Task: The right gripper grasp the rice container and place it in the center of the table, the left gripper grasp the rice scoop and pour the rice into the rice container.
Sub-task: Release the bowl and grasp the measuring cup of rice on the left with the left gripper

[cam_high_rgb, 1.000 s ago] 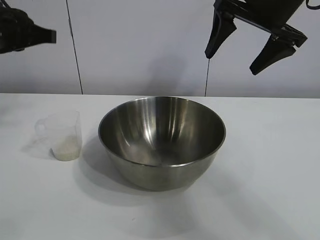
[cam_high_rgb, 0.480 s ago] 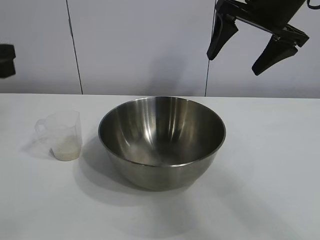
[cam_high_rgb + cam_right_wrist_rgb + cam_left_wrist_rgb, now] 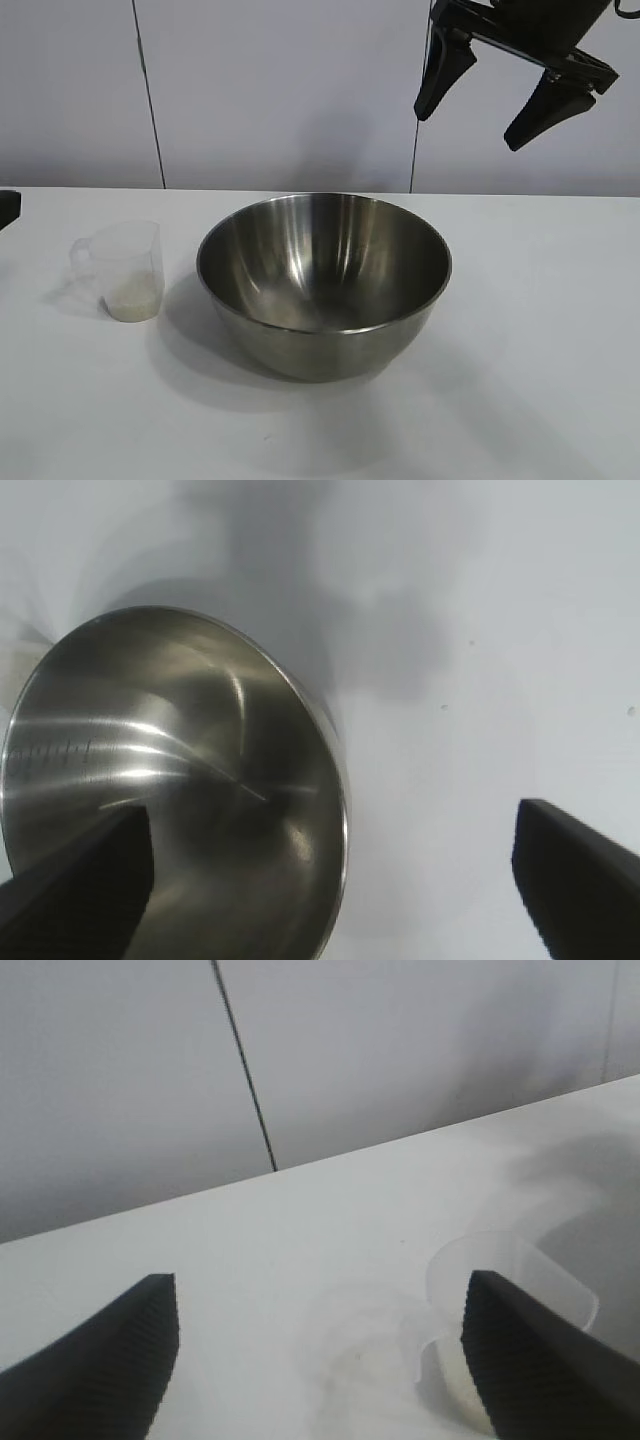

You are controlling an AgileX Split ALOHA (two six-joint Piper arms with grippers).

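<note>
Left claw (image 3: 318,1355): jaws spread wide, nothing between them, low over the table (image 3: 300,1250). The scoop (image 3: 520,1305) stands upright just ahead of it, off toward one finger (image 3: 530,1360), which covers part of the rim. No contact visible. Rice (image 3: 132,303) sits as a thin whitish layer in the scoop's bottom. In the exterior view only a dark sliver of this arm shows at the left edge, level with the table's far line.

Beyond the scoop, further from the left claw: the bowl (image 3: 324,283), upright on the table, close beside the scoop but apart from it, near the table's middle. Inside shiny; no grains can be made out in it.

Right claw (image 3: 500,95): high above the bowl's far right side, jaws wide apart, holding nothing, tips angled downward. In its wrist view the bowl (image 3: 175,790) lies below, nearer one finger (image 3: 75,890); the other finger (image 3: 580,880) hangs over bare table (image 3: 480,680). Well clear of the bowl.

Farthest back: a pale wall (image 3: 290,90) with two dark vertical seams.
</note>
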